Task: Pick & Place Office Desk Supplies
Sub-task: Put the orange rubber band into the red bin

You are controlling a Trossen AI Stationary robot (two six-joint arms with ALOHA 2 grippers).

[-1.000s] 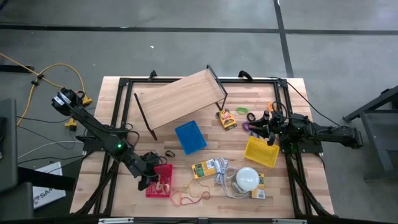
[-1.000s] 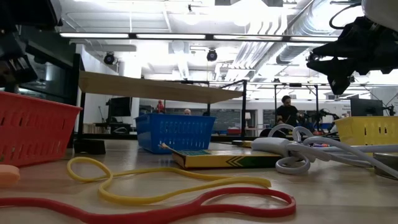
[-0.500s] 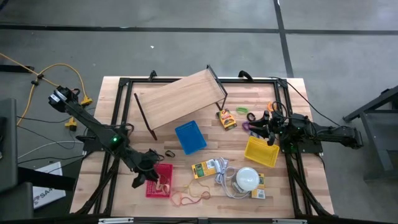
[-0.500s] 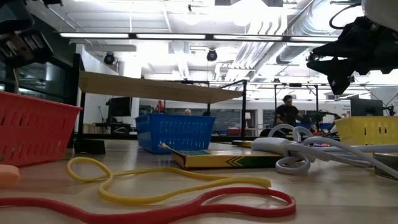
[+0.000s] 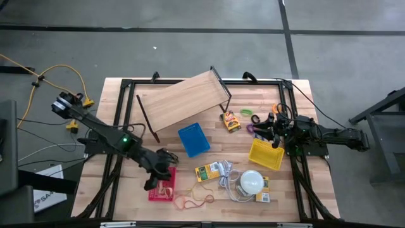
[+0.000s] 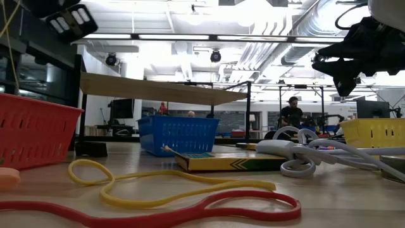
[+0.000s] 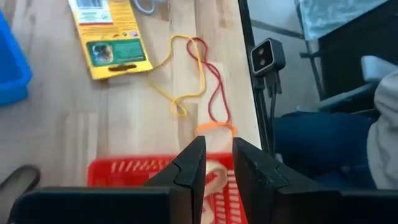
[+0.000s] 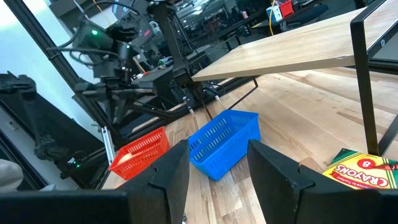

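Note:
My left gripper [image 5: 162, 168] hovers over the red basket [image 5: 163, 185], its fingers a narrow gap apart and empty [image 7: 219, 167]. A tan rubber band [image 7: 214, 177] lies in that basket. Yellow [image 7: 186, 81], red [image 7: 216, 87] and orange [image 7: 215, 129] rubber bands lie flat on the table beside it. Yellow-green crayon packets lie flat [image 5: 207, 172] [image 5: 231, 120] [image 5: 262, 194]. Small green [image 5: 247, 113], purple [image 5: 254, 130] and orange [image 5: 276, 109] pieces lie near my right gripper [image 5: 272, 134], which waits open and empty above the yellow basket [image 5: 266, 154].
A blue basket [image 5: 193, 139] sits mid-table under the edge of a tilted wooden shelf [image 5: 183, 101] on black legs. The white dome [image 5: 251, 182] with its white cord [image 5: 226, 176] lies near the near edge. A small black ring [image 5: 172, 156] lies between the red and blue baskets.
My left gripper has risen and moved toward the table's right, from the red basket's left side to above the basket. The right arm has kept still.

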